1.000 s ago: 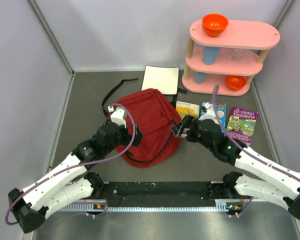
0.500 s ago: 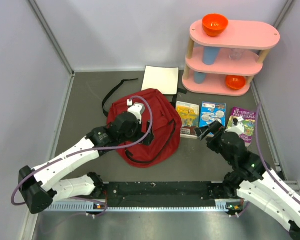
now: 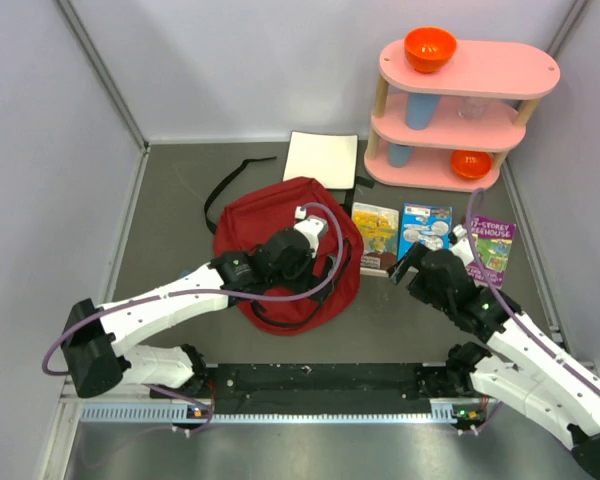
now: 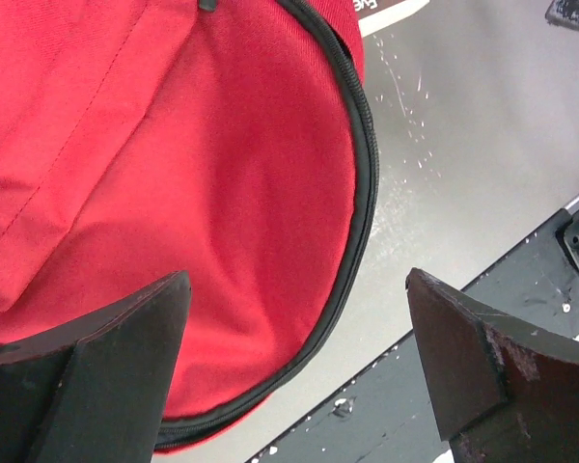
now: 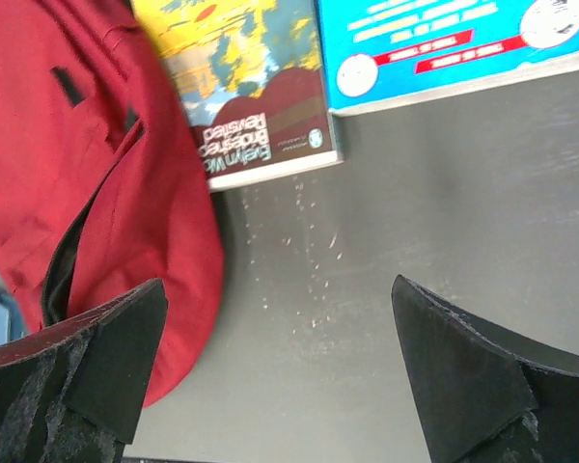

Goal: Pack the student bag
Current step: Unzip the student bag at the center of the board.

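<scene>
The student bag [image 3: 270, 222], dark red with black zippers and straps, lies flat in the middle of the table. My left gripper [image 3: 330, 266] hovers open over its near right corner. In the left wrist view the red fabric [image 4: 174, 193] and its black zipper edge [image 4: 363, 174] run between the spread fingers [image 4: 87, 376], and nothing is held. My right gripper [image 3: 400, 266] hangs open over bare table just right of the bag. Its wrist view shows the bag's edge [image 5: 87, 174], a yellow book [image 5: 251, 87] and a blue book [image 5: 444, 39] ahead.
Three books lie in a row right of the bag: yellow [image 3: 374, 232], blue [image 3: 425, 226] and purple [image 3: 486, 248]. A white pad [image 3: 320, 158] lies behind the bag. A pink shelf [image 3: 500, 70] with orange bowls and cups stands at the back right. A black rail [image 3: 320, 380] runs along the near edge.
My left arm has swept right across the bag to its near right corner. My right gripper has drawn back from the bag's edge toward the books. Both stayed open.
</scene>
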Robot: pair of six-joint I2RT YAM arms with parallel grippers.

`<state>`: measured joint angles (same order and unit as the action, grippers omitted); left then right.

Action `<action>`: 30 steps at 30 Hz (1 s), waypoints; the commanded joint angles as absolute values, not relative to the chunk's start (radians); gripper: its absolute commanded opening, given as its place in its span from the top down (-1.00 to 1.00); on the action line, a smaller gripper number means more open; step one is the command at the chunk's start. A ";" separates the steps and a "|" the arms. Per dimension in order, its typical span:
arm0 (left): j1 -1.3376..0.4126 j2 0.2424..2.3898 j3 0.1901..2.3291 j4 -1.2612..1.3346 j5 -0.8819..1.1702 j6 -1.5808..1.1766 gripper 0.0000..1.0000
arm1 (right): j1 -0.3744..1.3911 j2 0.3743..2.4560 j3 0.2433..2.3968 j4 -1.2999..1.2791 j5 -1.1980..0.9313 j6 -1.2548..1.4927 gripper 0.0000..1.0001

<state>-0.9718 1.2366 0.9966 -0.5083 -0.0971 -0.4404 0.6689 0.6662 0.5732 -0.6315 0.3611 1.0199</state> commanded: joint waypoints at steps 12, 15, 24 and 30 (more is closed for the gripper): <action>-0.983 1.598 1.135 -0.414 -0.151 -0.440 -0.92 | 0.548 0.791 0.629 -0.562 0.134 0.911 -0.98; -0.974 1.658 1.157 -0.547 -0.294 -0.476 -0.75 | 0.546 0.810 0.614 -0.557 0.114 0.925 -0.98; -0.868 1.519 1.002 -0.640 -0.374 -0.520 -0.43 | 0.523 0.854 0.604 -0.514 0.126 0.911 -0.98; -0.859 1.416 1.025 -0.784 -0.520 -0.584 -0.64 | 0.503 0.942 0.641 -0.466 0.066 0.867 -0.98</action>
<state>-0.8631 1.4979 0.9966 -0.6716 -0.3679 -0.5194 0.5228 0.8967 0.5949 -0.5289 0.1059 0.9131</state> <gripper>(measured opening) 0.782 0.987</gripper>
